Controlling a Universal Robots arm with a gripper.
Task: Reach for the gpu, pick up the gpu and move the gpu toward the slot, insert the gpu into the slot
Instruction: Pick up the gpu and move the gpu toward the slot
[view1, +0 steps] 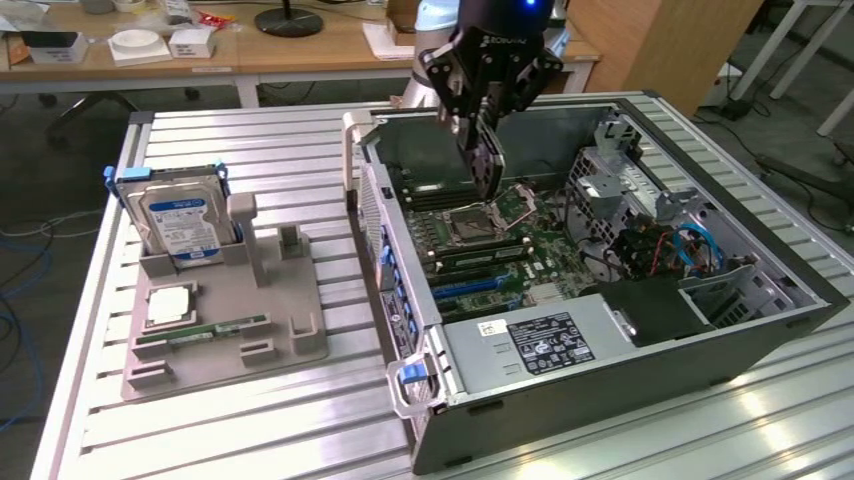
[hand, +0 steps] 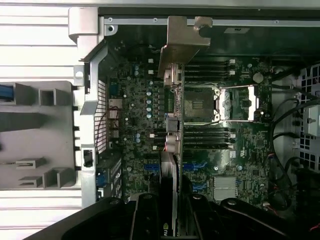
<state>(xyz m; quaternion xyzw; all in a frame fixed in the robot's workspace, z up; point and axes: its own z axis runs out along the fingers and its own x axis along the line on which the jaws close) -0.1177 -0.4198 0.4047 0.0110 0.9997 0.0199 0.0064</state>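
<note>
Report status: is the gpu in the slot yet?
Done: pickup; the thin dark expansion card with silver bracket is clamped in the black gripper. In hand: it hangs edge-down above the green motherboard in the open dark computer case. Left: insertion; the card is not seated in any slot.

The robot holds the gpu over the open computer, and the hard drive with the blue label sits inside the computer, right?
Not quite. The hard drive stands outside the computer case, in the gray holder beside it, as the exterior view shows. The gripper does hold the gpu over the open case.
</note>
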